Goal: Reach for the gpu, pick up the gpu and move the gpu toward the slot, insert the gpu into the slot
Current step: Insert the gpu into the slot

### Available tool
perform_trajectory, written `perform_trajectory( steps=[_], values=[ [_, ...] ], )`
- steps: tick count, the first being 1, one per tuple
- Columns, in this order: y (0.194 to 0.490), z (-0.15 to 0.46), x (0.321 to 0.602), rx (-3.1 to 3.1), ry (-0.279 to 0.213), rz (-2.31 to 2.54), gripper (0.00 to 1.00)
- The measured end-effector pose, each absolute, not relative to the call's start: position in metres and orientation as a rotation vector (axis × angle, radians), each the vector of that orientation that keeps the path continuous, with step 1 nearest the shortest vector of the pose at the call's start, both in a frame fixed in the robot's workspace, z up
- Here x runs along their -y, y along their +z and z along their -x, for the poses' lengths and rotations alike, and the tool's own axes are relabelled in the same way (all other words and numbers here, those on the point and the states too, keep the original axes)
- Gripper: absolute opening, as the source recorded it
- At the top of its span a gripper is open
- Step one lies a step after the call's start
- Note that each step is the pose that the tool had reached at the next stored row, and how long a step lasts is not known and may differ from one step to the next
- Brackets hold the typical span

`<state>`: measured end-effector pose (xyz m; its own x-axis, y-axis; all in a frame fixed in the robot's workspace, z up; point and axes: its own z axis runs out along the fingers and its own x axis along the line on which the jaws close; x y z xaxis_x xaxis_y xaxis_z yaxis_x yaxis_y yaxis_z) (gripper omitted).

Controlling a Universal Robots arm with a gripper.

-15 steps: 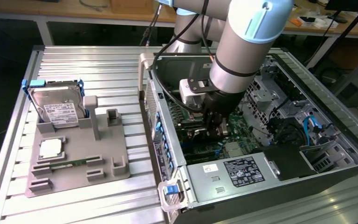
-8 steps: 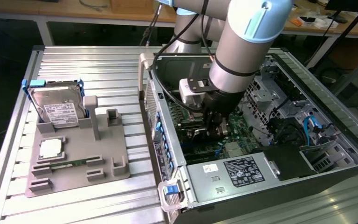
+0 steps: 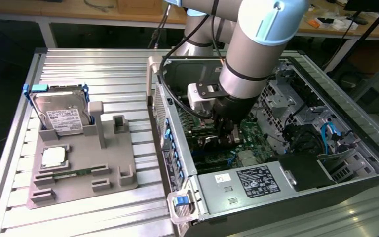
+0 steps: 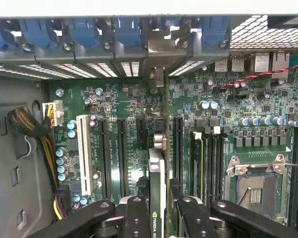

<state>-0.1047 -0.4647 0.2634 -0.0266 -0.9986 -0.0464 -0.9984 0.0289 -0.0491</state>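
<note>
Wrist view: gpu (image 4: 157, 183) edge-on between the tool (image 4: 158, 218) fingers, above motherboard (image 4: 129, 109).

On my wrist feed the motherboard (image 4: 139, 106) is deep green, dotted with pale blue-topped capacitors (image 4: 64, 153). The gpu (image 4: 157, 183) shows a dark edge with a green logo patch, pinched between the black fingers (image 4: 135, 218) of the gripper (image 4: 159, 218). There's a white connector (image 4: 84, 153), and blue latches (image 4: 126, 30) along the grey case wall. From the exterior view: silver arm (image 3: 258, 54) with light blue caps, silver hard drive (image 3: 61, 113) with a white label, grey tray (image 3: 84, 163).
</note>
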Motion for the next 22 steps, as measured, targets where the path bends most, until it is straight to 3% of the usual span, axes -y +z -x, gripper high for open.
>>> perform_trajectory(
  steps=[22],
  values=[
    [0.2652, 0.1061, 0.4646, -2.204, -0.004, 2.143, 0.27]
  ],
)
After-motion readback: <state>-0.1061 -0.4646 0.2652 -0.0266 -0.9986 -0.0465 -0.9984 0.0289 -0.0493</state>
